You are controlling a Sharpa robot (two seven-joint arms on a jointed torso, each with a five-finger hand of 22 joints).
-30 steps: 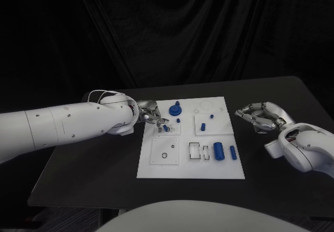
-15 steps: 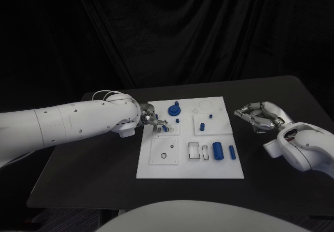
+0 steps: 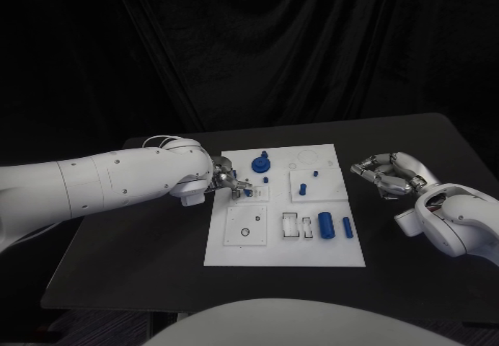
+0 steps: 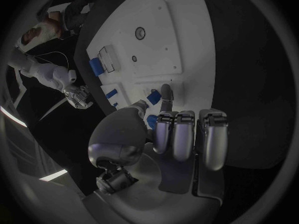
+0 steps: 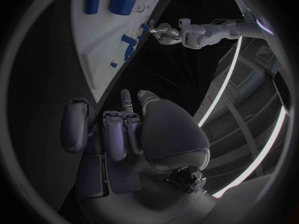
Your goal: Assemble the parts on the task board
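Near the front of the flat white task board [image 3: 234, 256] lie a fat blue cylinder [image 3: 325, 224] and a thin blue rod [image 3: 348, 228], side by side. Further back, the silver left hand [image 3: 231, 181] reaches for a small blue peg [image 4: 154, 96] with thumb and one finger, right over the board's left side. It should close on the peg slowly, so it does not tip. The silver right hand [image 3: 386, 174] waits off the board's right edge, fingers curled in, holding nothing.
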